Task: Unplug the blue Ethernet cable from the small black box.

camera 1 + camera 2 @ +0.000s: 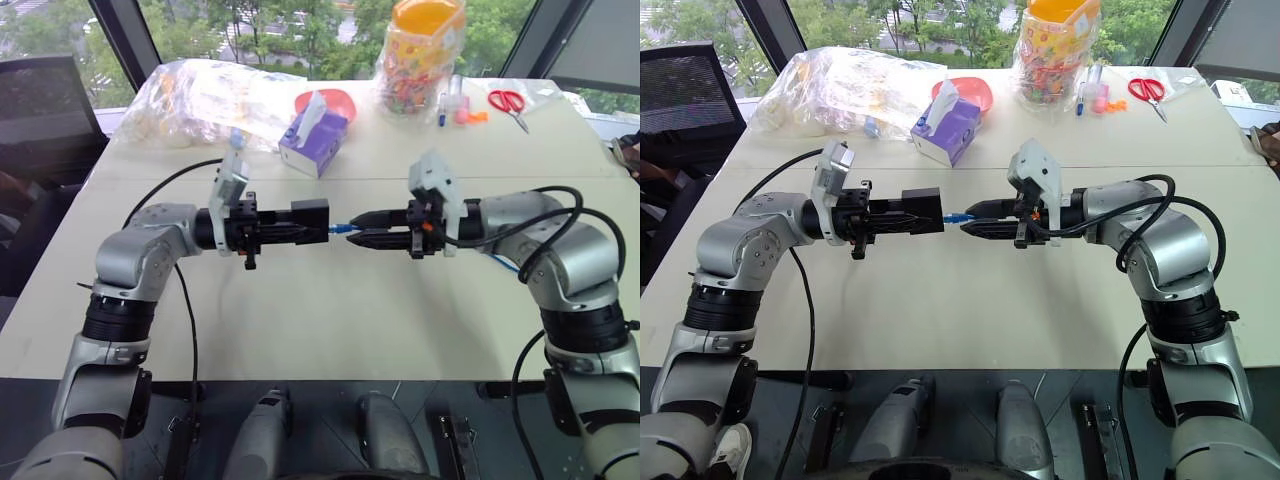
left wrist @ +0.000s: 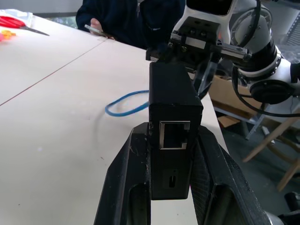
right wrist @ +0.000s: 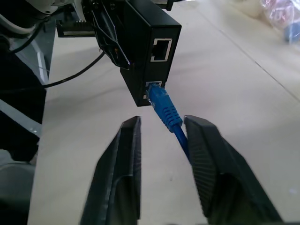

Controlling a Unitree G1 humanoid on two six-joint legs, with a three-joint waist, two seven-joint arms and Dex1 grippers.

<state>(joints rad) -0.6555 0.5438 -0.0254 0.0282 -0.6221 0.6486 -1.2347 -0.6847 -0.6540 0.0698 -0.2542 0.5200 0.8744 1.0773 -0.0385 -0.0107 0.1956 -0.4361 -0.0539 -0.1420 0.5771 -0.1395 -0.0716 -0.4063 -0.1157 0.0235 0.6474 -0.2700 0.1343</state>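
My left gripper (image 1: 298, 231) is shut on the small black box (image 1: 311, 216) and holds it level above the table. In the left wrist view the box (image 2: 171, 101) sits between both fingers, an empty socket facing the camera. The blue Ethernet cable's plug (image 3: 162, 102) sits in the box's lower socket (image 3: 153, 85). My right gripper (image 3: 162, 123) faces the box from the other side, open. Its fingers straddle the cable (image 3: 181, 138) just behind the plug, and the cord lies against one finger. In the left wrist view, the cable (image 2: 124, 105) loops on the table beyond the box.
At the table's far side stand a purple tissue box (image 1: 316, 136), a clear plastic bag (image 1: 200, 92), a red bowl (image 1: 337, 100), a candy jar (image 1: 420, 55) and red scissors (image 1: 509, 102). A person (image 2: 126, 18) sits at the table's edge. A black chair (image 1: 40, 110) is at far left.
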